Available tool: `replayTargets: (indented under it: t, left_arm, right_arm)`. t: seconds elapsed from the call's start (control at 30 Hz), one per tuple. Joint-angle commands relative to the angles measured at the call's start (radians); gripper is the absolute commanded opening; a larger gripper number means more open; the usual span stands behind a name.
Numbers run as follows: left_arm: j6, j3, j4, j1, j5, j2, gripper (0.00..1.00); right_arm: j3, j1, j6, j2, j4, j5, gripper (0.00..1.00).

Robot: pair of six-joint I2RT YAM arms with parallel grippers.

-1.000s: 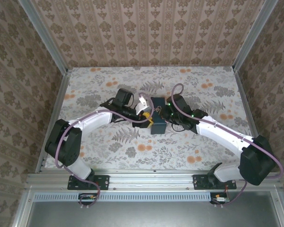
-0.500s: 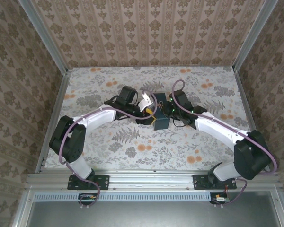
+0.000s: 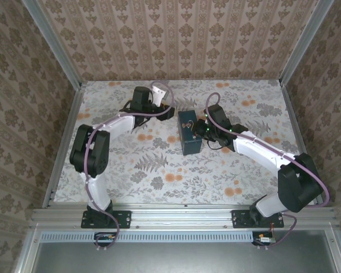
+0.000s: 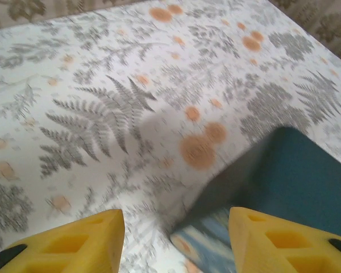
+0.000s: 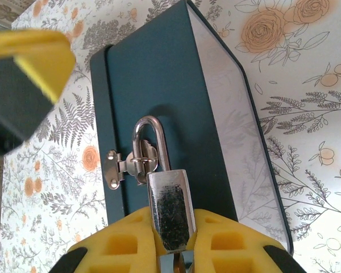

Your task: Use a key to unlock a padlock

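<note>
- Right gripper (image 5: 173,243) pinches the padlock (image 5: 169,207) body; padlock hooked through hasp (image 5: 125,165) of teal case (image 5: 159,85).
- Case mid-table (image 3: 227,176); right gripper at its 3 o'clock.
- Left gripper (image 4: 176,233) spread, empty, at case's 11 o'clock.

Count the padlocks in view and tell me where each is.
1. The padlock hangs from the latch on the dark blue box, its body pinched in the right gripper. Another could be hidden behind the box.

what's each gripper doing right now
left gripper: open, holding nothing
right gripper: closed on the padlock
</note>
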State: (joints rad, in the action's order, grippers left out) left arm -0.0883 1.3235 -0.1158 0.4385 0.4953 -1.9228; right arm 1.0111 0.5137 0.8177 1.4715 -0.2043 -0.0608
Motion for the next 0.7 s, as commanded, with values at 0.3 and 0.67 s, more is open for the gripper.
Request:
replayTargets:
  t: [0.3,0.67]
  left_arm:
    - [0.02,0.242,0.098,0.078,0.108,-0.163,0.48]
    - [0.024,0.214,0.165,0.073,0.283,-0.158,0.29]
  right_arm:
    - [0.024,-0.003,0.004,0.007,0.043,0.01,0.0]
    - [0.079,-0.001,0.003,0.074,0.079,-0.018,0.0]
